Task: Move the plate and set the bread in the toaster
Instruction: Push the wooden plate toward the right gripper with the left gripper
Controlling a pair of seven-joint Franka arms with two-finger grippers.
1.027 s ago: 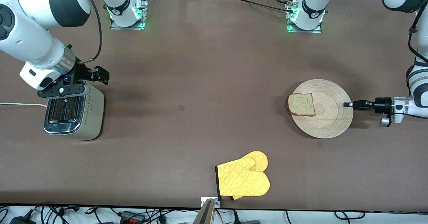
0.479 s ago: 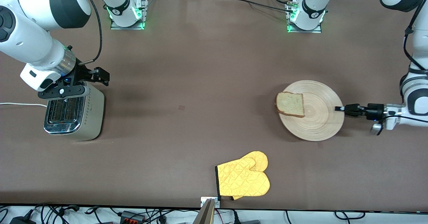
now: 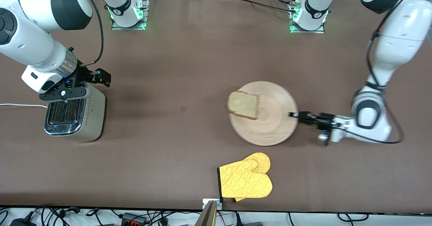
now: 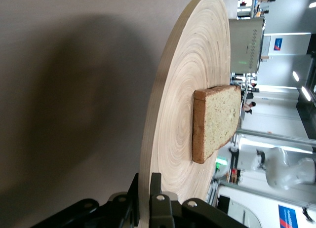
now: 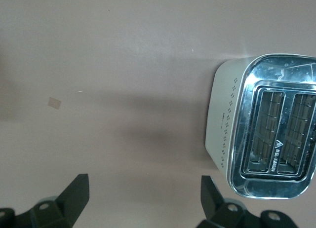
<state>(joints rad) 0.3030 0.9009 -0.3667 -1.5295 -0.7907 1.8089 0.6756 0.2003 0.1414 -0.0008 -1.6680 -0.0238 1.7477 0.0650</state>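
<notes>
The round light-wood plate (image 3: 268,116) is held up over mid-table with the bread (image 3: 243,105) on its rim toward the right arm's end. My left gripper (image 3: 293,115) is shut on the plate's rim at the side toward the left arm's end; in the left wrist view (image 4: 146,196) its fingers pinch the plate (image 4: 187,104) edge, with the bread (image 4: 213,120) lying on it. The toaster (image 3: 74,115) stands at the right arm's end. My right gripper (image 3: 98,78) hangs open and empty above the toaster's farther edge; the right wrist view shows the toaster (image 5: 264,144) with both slots empty.
A yellow quilted oven mitt (image 3: 246,180) lies near the table's front edge, nearer the camera than the plate. The toaster's white cord (image 3: 20,105) runs off the table end. A small tape mark (image 3: 183,108) sits between toaster and plate.
My left gripper has lifted the plate with the bread and carried it above the table toward the right arm's end, faster in the last half second. The right arm has barely moved.
</notes>
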